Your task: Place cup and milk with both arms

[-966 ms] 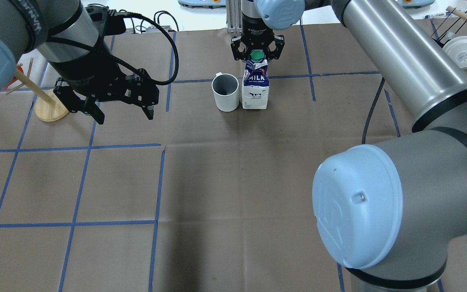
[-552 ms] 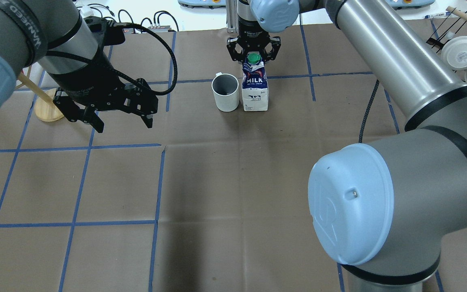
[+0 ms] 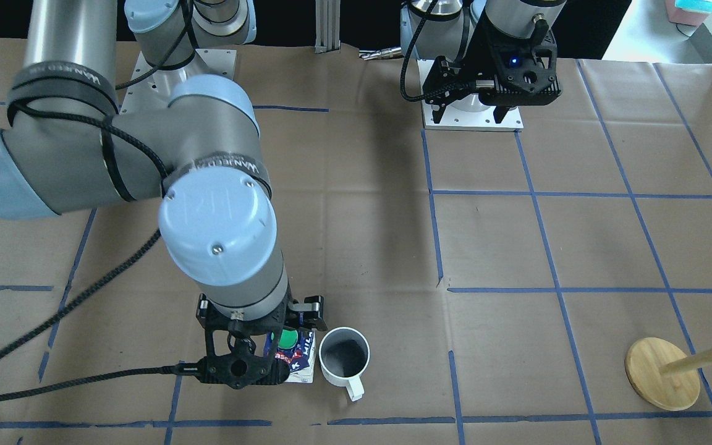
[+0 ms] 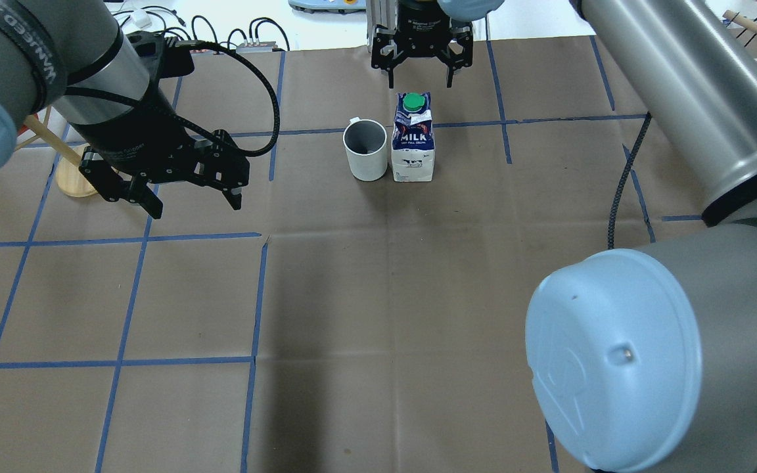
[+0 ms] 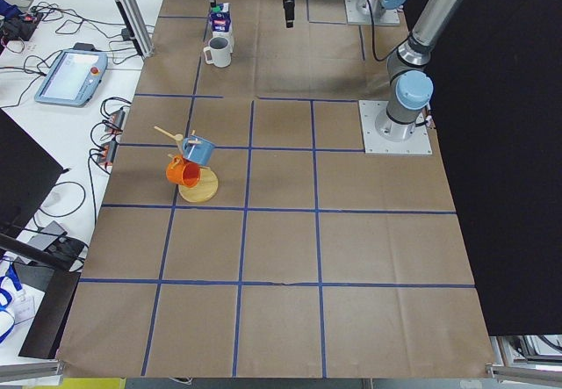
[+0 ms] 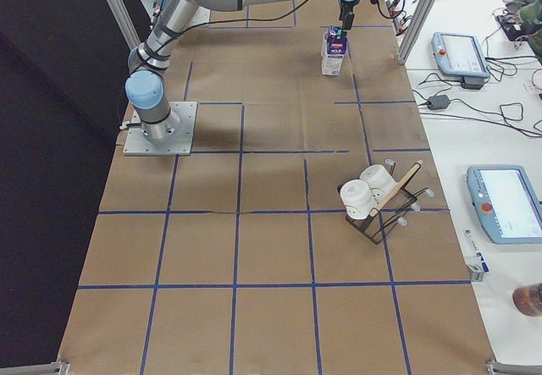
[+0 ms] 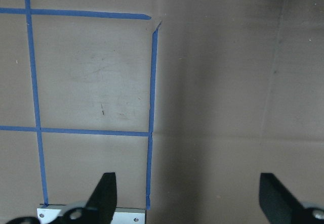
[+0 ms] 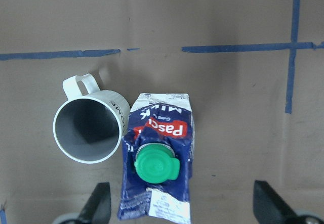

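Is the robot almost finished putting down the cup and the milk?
It looks nearly finished. Done: the cup and the milk both stand upright, side by side on the table. In hand: nothing. The right claw hangs open above the milk, and the left claw is open and empty, off to the side. Left: probably only backing both claws away.

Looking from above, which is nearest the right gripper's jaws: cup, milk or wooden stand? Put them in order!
1. milk, right under the right gripper.
2. cup, touching or nearly touching the milk's left side.
3. wooden stand, far off on the left.
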Tool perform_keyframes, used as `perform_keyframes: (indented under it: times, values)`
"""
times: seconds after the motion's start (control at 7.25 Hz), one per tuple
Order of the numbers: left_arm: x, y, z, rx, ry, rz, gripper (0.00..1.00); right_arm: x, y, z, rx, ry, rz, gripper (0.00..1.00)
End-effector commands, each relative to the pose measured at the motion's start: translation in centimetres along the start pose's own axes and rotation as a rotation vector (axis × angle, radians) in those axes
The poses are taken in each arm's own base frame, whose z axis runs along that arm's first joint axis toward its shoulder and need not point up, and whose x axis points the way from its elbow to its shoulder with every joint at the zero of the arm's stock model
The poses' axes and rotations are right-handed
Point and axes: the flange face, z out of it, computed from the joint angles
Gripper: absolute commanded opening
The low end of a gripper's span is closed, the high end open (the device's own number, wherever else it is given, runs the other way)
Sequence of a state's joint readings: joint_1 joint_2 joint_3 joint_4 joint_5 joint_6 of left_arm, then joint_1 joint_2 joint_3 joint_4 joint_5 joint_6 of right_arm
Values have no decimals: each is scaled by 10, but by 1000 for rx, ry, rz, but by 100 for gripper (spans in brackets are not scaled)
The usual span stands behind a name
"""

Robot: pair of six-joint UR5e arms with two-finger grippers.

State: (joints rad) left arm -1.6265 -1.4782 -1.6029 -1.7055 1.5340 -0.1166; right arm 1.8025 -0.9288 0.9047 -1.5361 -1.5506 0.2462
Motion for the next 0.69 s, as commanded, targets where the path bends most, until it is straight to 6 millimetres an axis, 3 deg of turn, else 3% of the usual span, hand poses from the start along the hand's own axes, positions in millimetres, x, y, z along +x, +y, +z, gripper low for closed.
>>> perform_keyframes:
  times: [0.0, 0.28, 0.41, 0.55]
  values:
    - [0, 0, 0, 1, 0, 1, 100, 51, 25, -57, -10, 6, -53, 100]
    - [0, 1, -1, 1, 0, 21, 100, 138, 76, -92, -47, -1, -78, 100]
    - [0, 1, -1, -1, -2, 45, 100, 174, 118, -94, -70, -6, -56, 100]
    - [-1, 3, -2, 1, -1, 46, 100, 187, 166, -90, -76, -11, -30, 100]
